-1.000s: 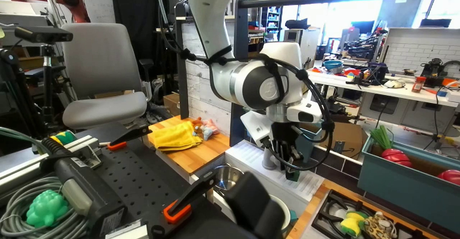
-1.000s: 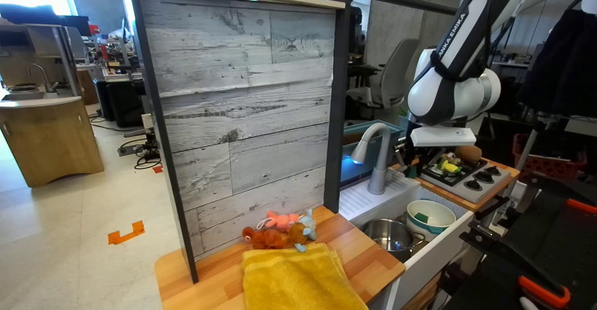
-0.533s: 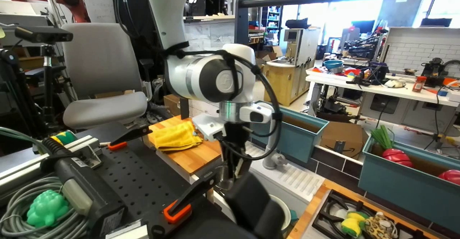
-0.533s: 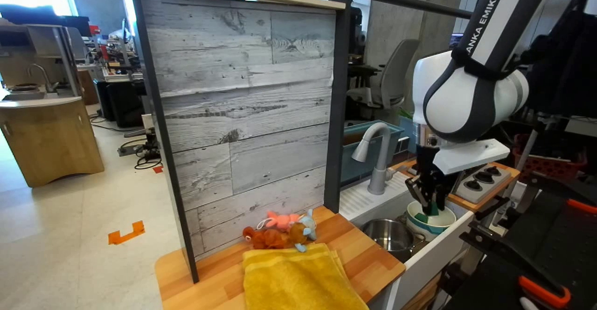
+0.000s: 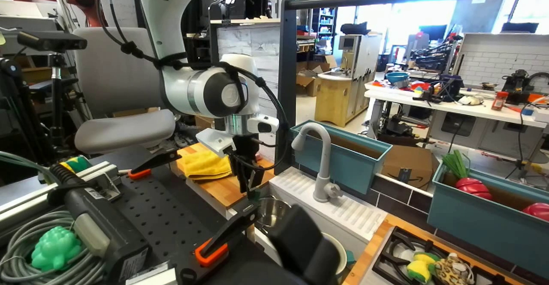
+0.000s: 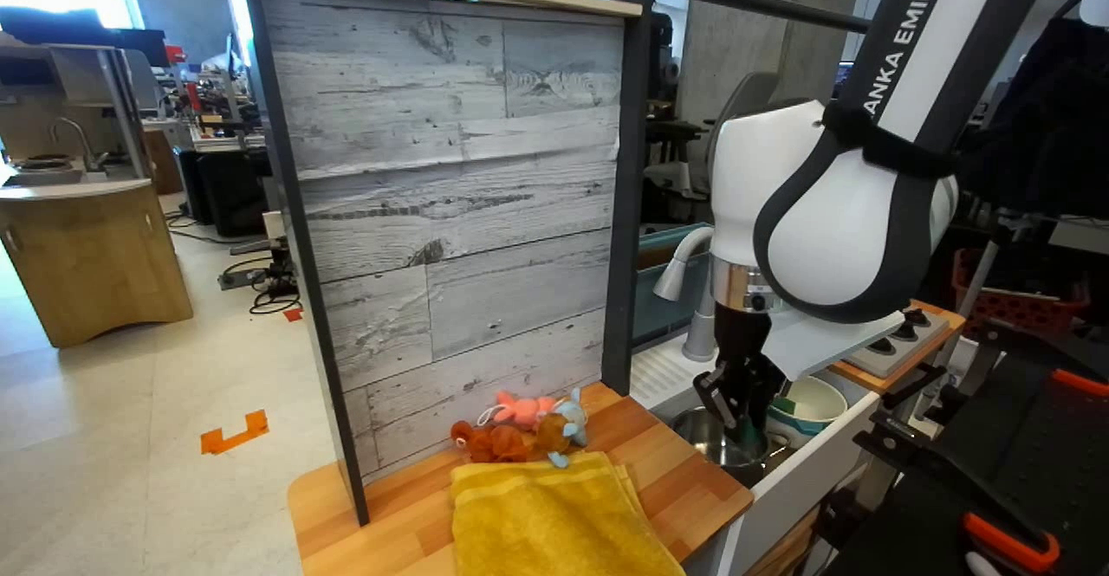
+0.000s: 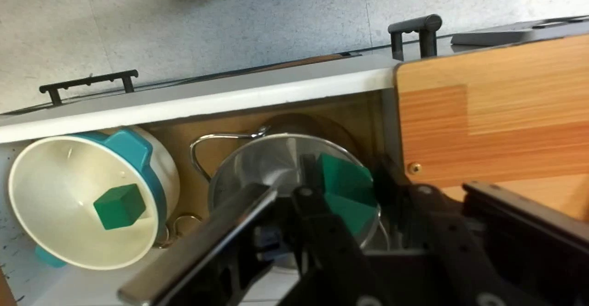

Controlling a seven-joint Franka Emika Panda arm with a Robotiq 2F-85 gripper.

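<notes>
My gripper (image 7: 347, 170) is shut on a green block (image 7: 345, 181), with a finger on either side of it. It holds the block over the steel pot (image 7: 271, 158), near the pot's rim. The gripper also shows in both exterior views (image 5: 251, 188) (image 6: 735, 420), pointing down above the pot (image 5: 276, 210). A white bowl with teal handles (image 7: 50, 191) stands beside the pot. A second green block (image 7: 120, 206) lies in that bowl. The fingers hide part of the pot and of the held block.
The pot and bowl stand in a basin with a white front wall (image 7: 257, 96). A wooden counter (image 7: 506, 122) with a yellow towel (image 6: 554, 524) adjoins it. A grey faucet (image 5: 322, 160) rises behind. A stove (image 5: 396, 250) and teal planters (image 5: 343, 160) stand nearby.
The arm has swung from beside the faucet and stove, past the bowl, to above the pot, carrying the green block. The gripper stays shut on it.
</notes>
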